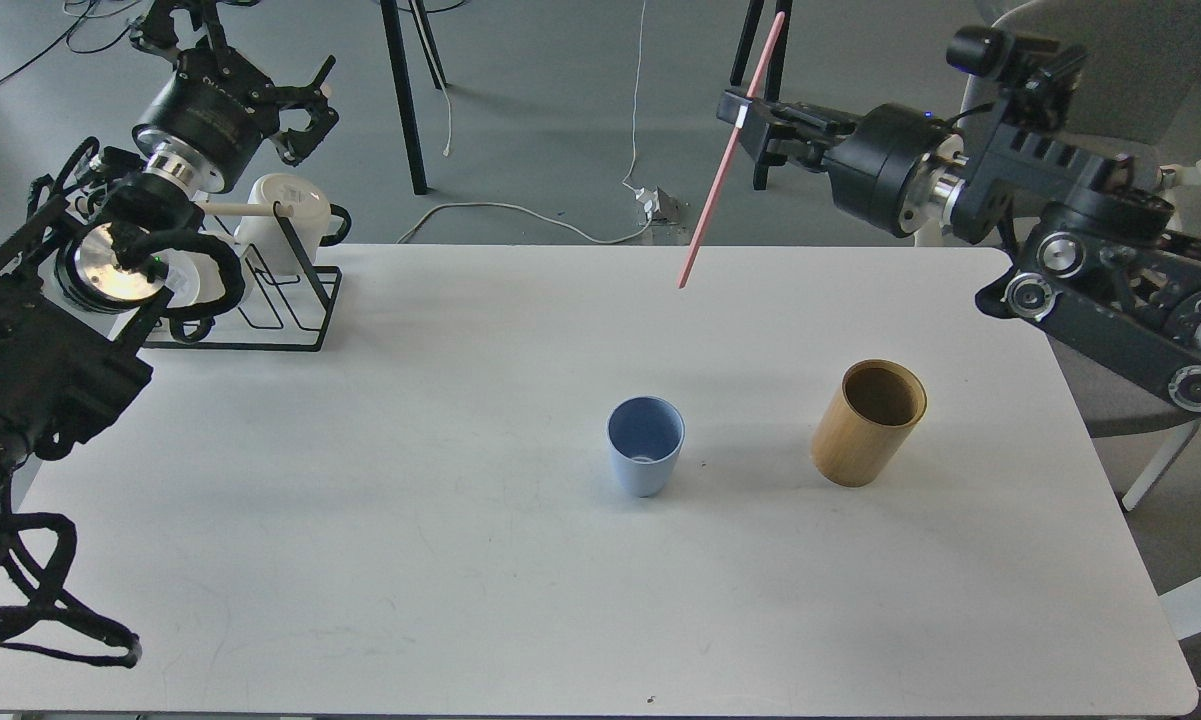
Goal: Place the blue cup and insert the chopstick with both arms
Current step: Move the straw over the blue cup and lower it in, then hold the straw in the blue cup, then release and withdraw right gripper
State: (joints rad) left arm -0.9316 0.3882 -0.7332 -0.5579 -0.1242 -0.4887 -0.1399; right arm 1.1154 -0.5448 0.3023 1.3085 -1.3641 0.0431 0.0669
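Left gripper jaws spread, raised; right gripper jaws clamped, raised.

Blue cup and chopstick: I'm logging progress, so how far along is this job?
Done: the blue cup stands upright on the white table, apart from the bamboo cylinder. In hand: the right pincer holds the pink chopstick tilted, high above the table. Left: lowering it into the cup. The left pincer is open, empty.
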